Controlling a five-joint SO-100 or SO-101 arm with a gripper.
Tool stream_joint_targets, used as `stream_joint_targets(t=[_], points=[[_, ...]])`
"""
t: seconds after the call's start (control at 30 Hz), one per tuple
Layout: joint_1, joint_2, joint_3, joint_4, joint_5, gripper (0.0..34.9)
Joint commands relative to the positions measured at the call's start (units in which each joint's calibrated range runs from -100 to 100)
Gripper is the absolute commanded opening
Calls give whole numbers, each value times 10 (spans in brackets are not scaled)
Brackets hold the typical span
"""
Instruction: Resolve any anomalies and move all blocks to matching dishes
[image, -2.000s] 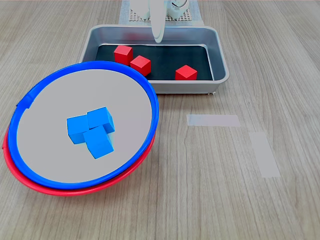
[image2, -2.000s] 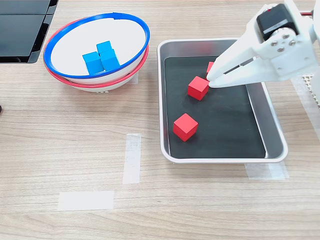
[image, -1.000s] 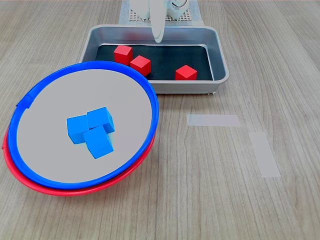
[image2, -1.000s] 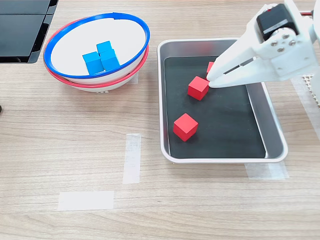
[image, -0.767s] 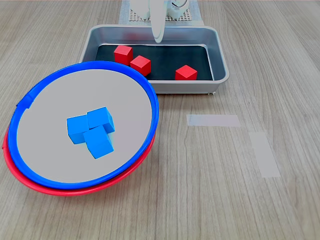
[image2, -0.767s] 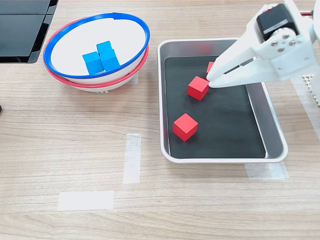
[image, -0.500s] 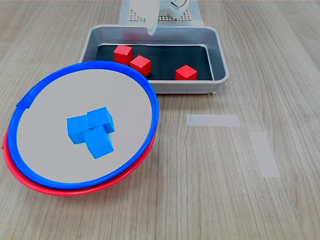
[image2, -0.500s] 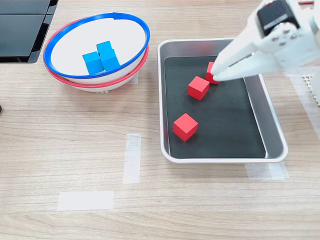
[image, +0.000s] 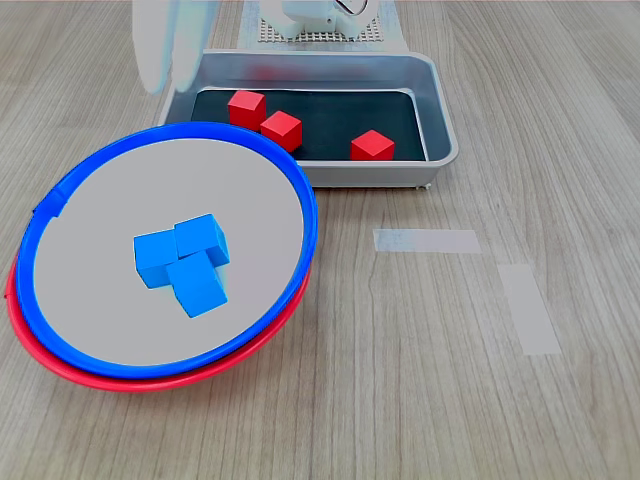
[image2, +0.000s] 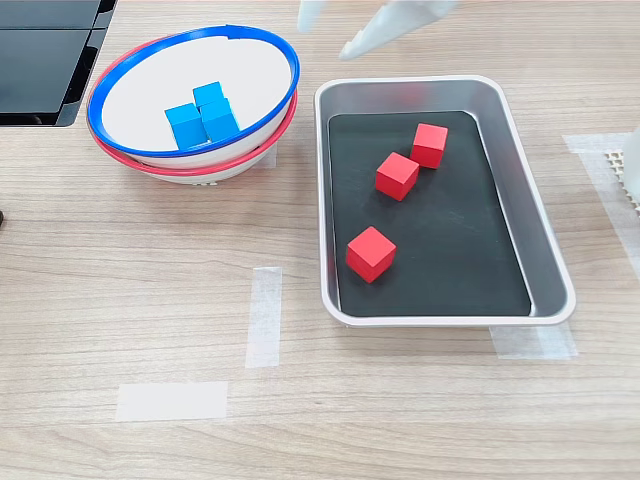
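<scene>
The hand (image2: 330, 30) is a blurry smear at the top edge of the second exterior view, looks spread wide, empty. Blue-rimmed dish (image: 290, 180) sits nested in the red-rimmed dish (image: 60, 365), mostly hiding it. Three blue blocks (image: 185, 262) clustered inside, left of frame. Three red blocks (image2: 398, 176) in the metal tray (image2: 545, 270).

Single white arm seen motion-blurred in both exterior views. Gripper (image2: 330, 30) located at top edge of second exterior view, two pale fingertips spread apart, nothing held between them. In first exterior view, gripper (image: 168, 75) seen at upper left as blurred pale fingers pointing downward. Arm base partly shown at top centre of first exterior view; joints cropped
</scene>
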Motion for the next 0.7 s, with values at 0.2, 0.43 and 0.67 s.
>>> stream_joint_targets(t=[0.2, 0.43, 0.67], points=[[-10, 92, -84, -52, 21, 145], [-44, 144, -106, -82, 42, 64], [-58, 178, -99, -117, 66, 68]])
